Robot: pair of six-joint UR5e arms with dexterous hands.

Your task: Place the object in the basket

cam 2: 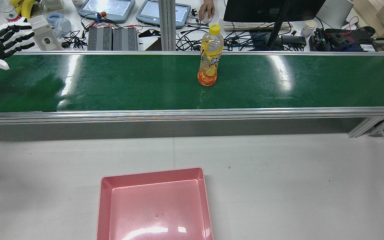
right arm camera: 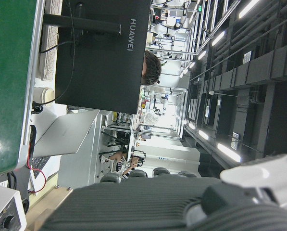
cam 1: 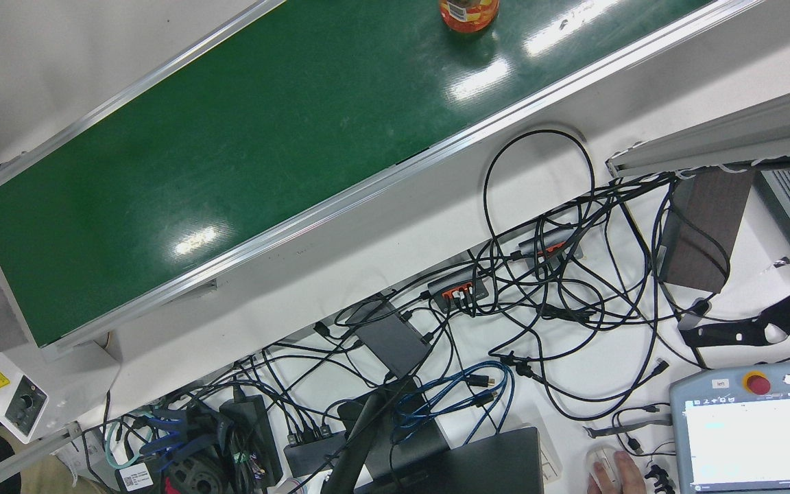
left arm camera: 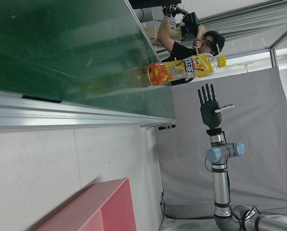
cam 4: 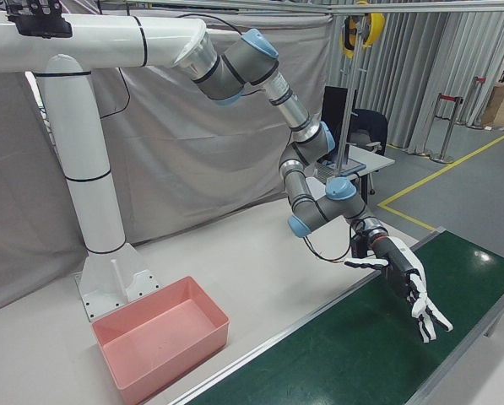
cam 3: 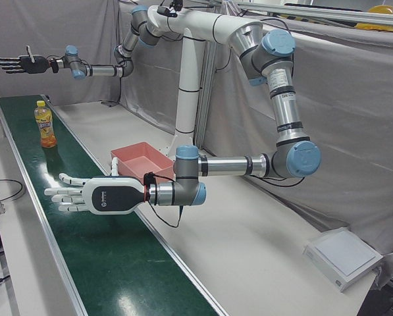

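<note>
A yellow-capped bottle of orange drink (cam 2: pixel 209 56) stands upright on the green conveyor belt (cam 2: pixel 112 83); its base also shows in the front view (cam 1: pixel 469 14). The pink basket (cam 2: pixel 155 206) sits with nothing in it on the white table, nearer the robot and slightly left of the bottle. My left hand (cam 2: pixel 3 38) hovers open over the belt's left end, far from the bottle; it is also seen here (cam 3: pixel 84 194) and here (cam 4: pixel 408 283). My right hand (cam 3: pixel 22 64) is held open in the air beyond the bottle (cam 3: pixel 46 124), fingers spread, and shows again here (left arm camera: pixel 208 103).
Aluminium rails edge the belt (cam 2: pixel 178 113). Behind it lies a desk with cables, teach pendants (cam 2: pixel 107 8), a monitor (cam 2: pixel 272 10) and a person's hand on a mouse (cam 2: pixel 207 10). A white pedestal (cam 4: pixel 91 211) stands behind the basket (cam 4: pixel 159 337).
</note>
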